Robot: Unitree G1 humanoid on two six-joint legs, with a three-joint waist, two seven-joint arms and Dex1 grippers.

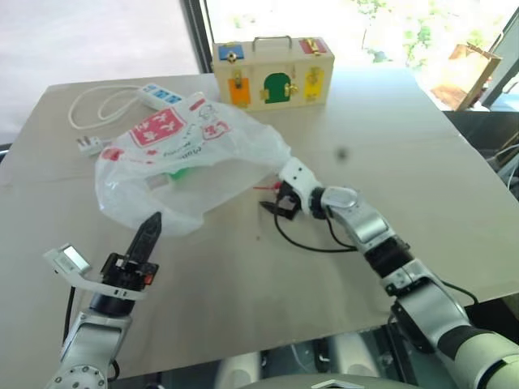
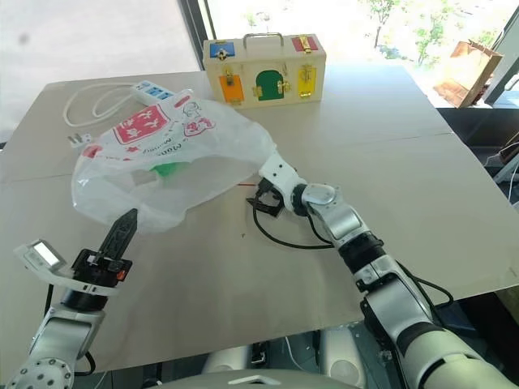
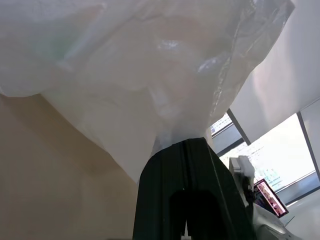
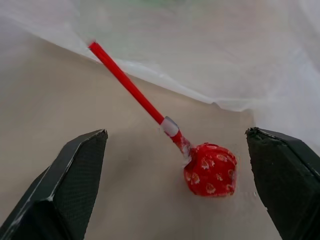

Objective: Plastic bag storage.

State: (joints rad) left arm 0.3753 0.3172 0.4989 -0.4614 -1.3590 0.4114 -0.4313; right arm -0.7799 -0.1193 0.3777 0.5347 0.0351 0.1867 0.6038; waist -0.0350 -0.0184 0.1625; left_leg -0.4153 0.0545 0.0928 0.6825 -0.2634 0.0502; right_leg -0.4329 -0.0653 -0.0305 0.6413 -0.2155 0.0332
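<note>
The plastic bag (image 1: 186, 154) lies puffed up on the left half of the table, translucent white, its red logo facing up. Something green (image 1: 180, 172) shows through its skin. My left gripper (image 1: 152, 223) is shut, pinching the bag's near edge; the left wrist view shows the film (image 3: 150, 75) gathered at the fingertips. My right gripper (image 1: 272, 201) stands open just off the bag's right edge, low over the table. Between its two black fingers (image 4: 65, 190) lies a red lollipop (image 4: 210, 170), its stick running over the bag's rim.
A wooden lock box (image 1: 272, 71) with coloured doors stands at the table's far edge. A white power strip (image 1: 158, 95) with coiled cord lies at the far left. A black cable (image 1: 304, 243) loops on the table (image 1: 243, 292) beside my right wrist.
</note>
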